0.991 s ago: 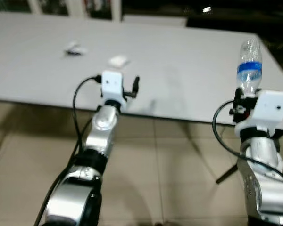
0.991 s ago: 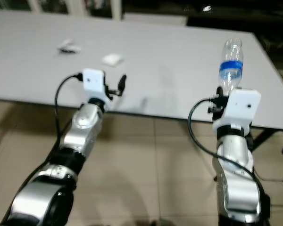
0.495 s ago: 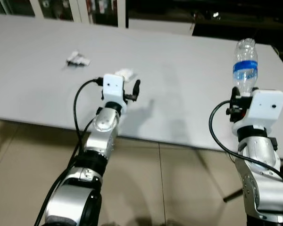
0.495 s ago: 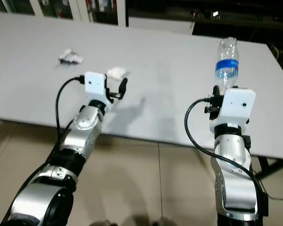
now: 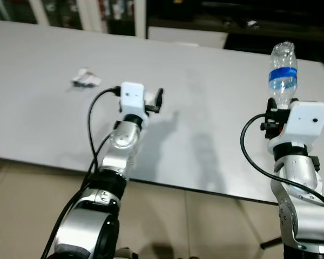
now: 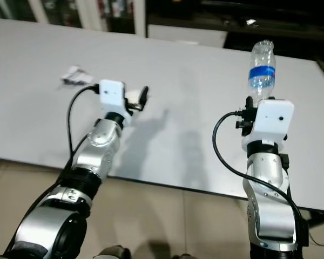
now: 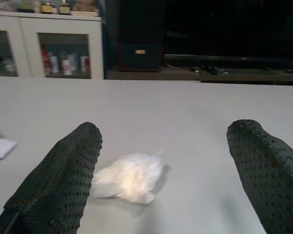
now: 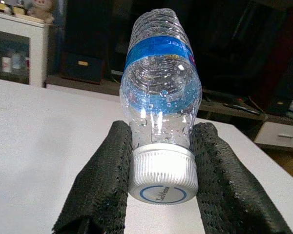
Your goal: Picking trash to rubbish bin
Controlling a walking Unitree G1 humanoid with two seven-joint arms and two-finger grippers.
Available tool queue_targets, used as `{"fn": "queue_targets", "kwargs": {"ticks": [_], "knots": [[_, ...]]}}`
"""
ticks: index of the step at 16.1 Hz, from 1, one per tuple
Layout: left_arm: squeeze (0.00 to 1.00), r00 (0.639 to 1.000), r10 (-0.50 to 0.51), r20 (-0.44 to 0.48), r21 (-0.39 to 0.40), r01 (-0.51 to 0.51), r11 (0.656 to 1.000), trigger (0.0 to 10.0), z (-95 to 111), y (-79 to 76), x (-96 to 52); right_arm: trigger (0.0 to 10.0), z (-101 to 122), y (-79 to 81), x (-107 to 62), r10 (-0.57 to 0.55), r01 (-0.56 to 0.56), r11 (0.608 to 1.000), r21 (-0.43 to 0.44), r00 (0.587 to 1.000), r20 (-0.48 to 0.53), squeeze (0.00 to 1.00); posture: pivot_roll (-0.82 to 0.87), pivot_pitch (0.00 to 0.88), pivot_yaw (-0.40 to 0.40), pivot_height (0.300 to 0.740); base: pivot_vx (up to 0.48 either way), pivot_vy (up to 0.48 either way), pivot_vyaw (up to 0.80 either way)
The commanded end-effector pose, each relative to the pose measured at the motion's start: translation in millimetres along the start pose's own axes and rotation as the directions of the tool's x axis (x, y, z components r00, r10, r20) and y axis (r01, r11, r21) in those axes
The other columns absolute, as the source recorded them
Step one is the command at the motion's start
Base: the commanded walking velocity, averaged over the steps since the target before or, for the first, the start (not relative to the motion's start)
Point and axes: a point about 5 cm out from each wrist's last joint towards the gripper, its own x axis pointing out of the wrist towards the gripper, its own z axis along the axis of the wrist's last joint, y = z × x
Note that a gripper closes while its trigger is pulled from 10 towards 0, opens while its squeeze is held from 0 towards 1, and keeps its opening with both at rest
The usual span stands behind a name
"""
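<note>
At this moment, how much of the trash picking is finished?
Nothing is binned yet. The right hand is shut on the plastic bottle, held cap-down. The left hand is open around the crumpled tissue on the table. A small wrapper also remains on it.

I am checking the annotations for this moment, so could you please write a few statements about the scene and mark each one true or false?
1. The right end effector grips the plastic bottle near its cap. True.
2. The left end effector is shut on the crumpled tissue. False: its fingers are open, and the tissue lies on the table between them.
3. The bottle's label is red. False: it is blue.
4. A small wrapper lies on the table to the robot's left. True.
</note>
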Motion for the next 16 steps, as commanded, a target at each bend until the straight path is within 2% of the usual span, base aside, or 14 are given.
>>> {"fn": "queue_targets", "kwargs": {"ticks": [1, 11, 15, 16], "knots": [[0.0, 0.999, -0.031, -0.022, -0.008, 0.031, 0.999, 10.0, -3.5, -10.9, -0.1, 10.0, 1.5, -4.5, -0.9, -0.025, 0.025, 1.0, -0.013, 1.0, 0.008, 0.0, 0.04, 0.075, -0.032, 0.74, 0.0, -0.48, 0.0], [0.0, 0.999, -0.03, -0.037, 0.002, 0.03, 1.0, 10.0, -5.1, -11.1, 0.4, 10.0, -1.4, -1.2, -3.9, -0.022, 0.022, 1.0, -0.006, 1.0, -0.005, 0.0, 0.04, 0.086, -0.024, 0.74, 0.0, -0.479, 0.0], [0.0, 0.999, -0.024, -0.034, -0.023, 0.023, 0.999, 10.0, -5.4, -11.2, 0.2, 10.0, -2.7, 2.2, -3.9, 0.003, -0.003, 1.0, -0.019, 1.0, -0.01, 0.0, 0.04, 0.09, -0.024, 0.74, 0.0, 0.0, 0.0], [0.0, 0.999, -0.023, -0.034, -0.022, 0.022, 1.0, 10.0, -5.3, -11.1, 0.3, 10.0, -2.5, 2.7, -4.0, 0.005, -0.005, 1.0, -0.019, 1.0, -0.009, 0.0, 0.04, 0.09, -0.024, 0.74, 0.0, 0.0, 0.8]]}}
